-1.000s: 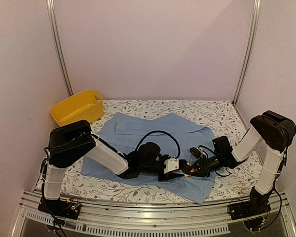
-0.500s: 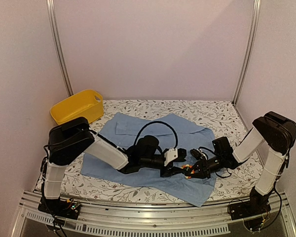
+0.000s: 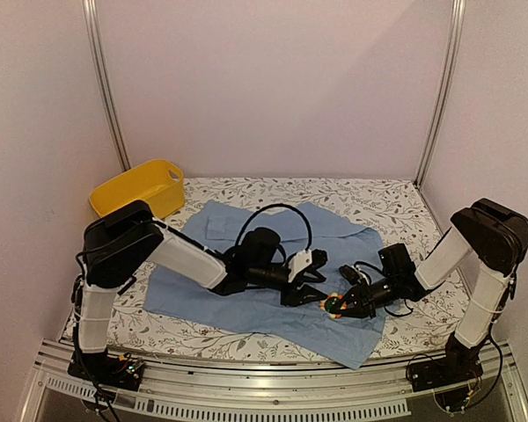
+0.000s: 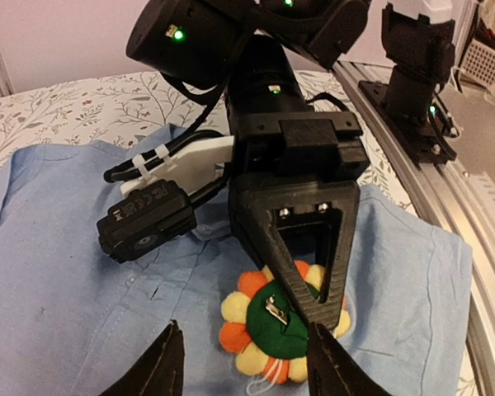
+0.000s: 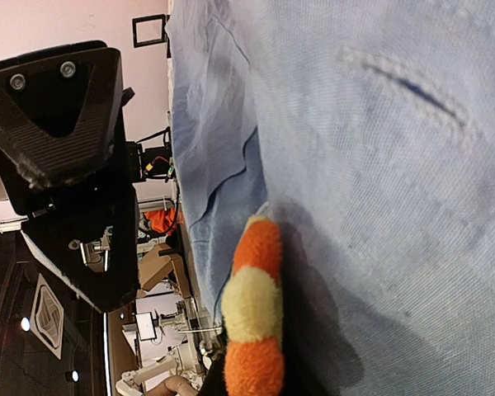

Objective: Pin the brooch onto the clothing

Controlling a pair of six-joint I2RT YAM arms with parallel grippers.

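One brooch (image 4: 256, 334), back up on the shirt (image 4: 66, 272), pinched by right gripper (image 4: 312, 307); left gripper (image 3: 310, 288) jaws apart, holding nothing.

Matt woven shirt (image 4: 66, 280); plush, seemingly felt brooch (image 4: 268, 330)

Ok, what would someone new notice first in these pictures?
A light blue shirt lies spread over the middle of the flowery table. Near its front edge the right gripper pinches a bright orange-and-yellow brooch, green back and metal pin showing, against the cloth, with the left gripper open right beside it. A yellow basin stands at the table's far left corner.
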